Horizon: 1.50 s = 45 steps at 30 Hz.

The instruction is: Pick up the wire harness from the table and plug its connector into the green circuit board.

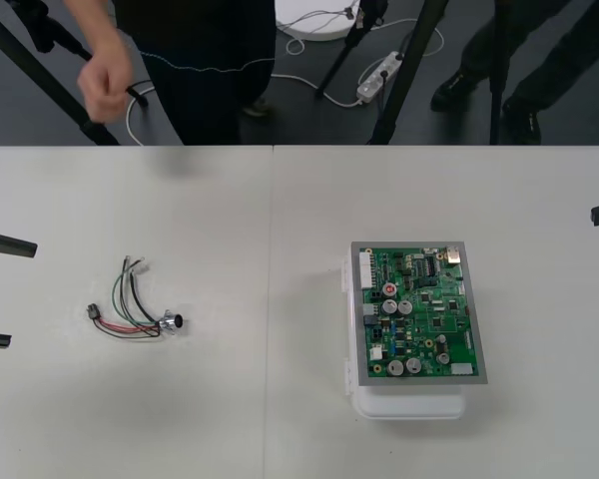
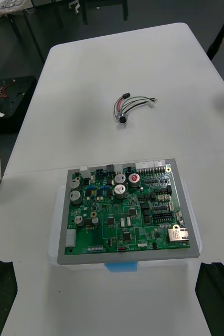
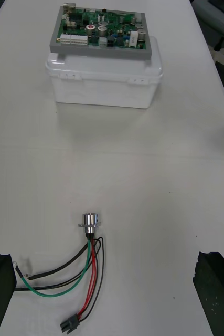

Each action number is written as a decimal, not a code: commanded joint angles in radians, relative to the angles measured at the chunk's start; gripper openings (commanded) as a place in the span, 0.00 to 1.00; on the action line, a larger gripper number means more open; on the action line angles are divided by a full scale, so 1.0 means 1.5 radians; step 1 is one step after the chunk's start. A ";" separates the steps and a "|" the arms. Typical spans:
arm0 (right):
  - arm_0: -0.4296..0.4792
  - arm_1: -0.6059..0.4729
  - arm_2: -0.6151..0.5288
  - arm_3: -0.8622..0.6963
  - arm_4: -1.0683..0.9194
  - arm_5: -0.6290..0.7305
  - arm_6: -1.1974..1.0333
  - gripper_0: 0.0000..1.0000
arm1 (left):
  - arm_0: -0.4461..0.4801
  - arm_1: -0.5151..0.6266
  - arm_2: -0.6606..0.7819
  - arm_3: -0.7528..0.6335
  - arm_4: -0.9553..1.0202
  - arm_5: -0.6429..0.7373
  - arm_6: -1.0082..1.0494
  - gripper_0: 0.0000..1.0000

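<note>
My left gripper (image 1: 22,295) waits at the left edge of the tabletop (image 1: 280,220). Its two black fingers (image 1: 5,244) are spread wide, with only bare surface between them and nothing pinched.

Just to their right, on the left half of the tabletop and roughly midway between the far and near edges, lies the wire harness (image 1: 130,309). It touches neither gripper. Its small black plug (image 1: 92,311) is the end nearest the left edge. The round metal socket (image 3: 91,221) lies on its side at the other end, facing the board. The red, black and green wires (image 3: 88,268) curl loosely between plug and socket, and a few loose ends fan out toward the far edge.

A stretch of bare tabletop separates the harness from the green circuit board (image 1: 419,312), so the two are well apart. The board sits flat on its white base (image 1: 409,402) on the right half of the tabletop, nearer the near edge than the far one.

My right gripper (image 2: 109,302) is at the right edge, toward the far side, and reaches only a little way over the table. Its wrist camera shows both fingers (image 2: 216,294) standing far apart and gripping nothing. The board lies ahead of them, and the harness lies beyond it.
</note>
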 commanded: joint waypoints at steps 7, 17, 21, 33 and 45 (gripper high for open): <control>-0.015 0.004 -0.025 0.000 -0.002 -0.004 0.032 1.00 | -0.015 -0.005 -0.005 0.000 -0.002 -0.026 -0.038 1.00; -0.015 0.004 -0.025 0.000 -0.002 -0.004 0.032 1.00 | -0.015 -0.005 -0.005 0.000 -0.002 -0.026 -0.038 1.00; -0.015 0.004 -0.025 0.000 -0.002 -0.004 0.032 1.00 | -0.015 -0.005 -0.005 0.000 -0.002 -0.026 -0.038 1.00; -0.015 0.004 -0.025 0.000 -0.002 -0.004 0.032 1.00 | -0.015 -0.005 -0.005 0.000 -0.002 -0.026 -0.038 1.00; -0.015 0.004 -0.025 0.000 -0.002 -0.004 0.032 1.00 | -0.015 -0.005 -0.005 0.000 -0.002 -0.026 -0.038 1.00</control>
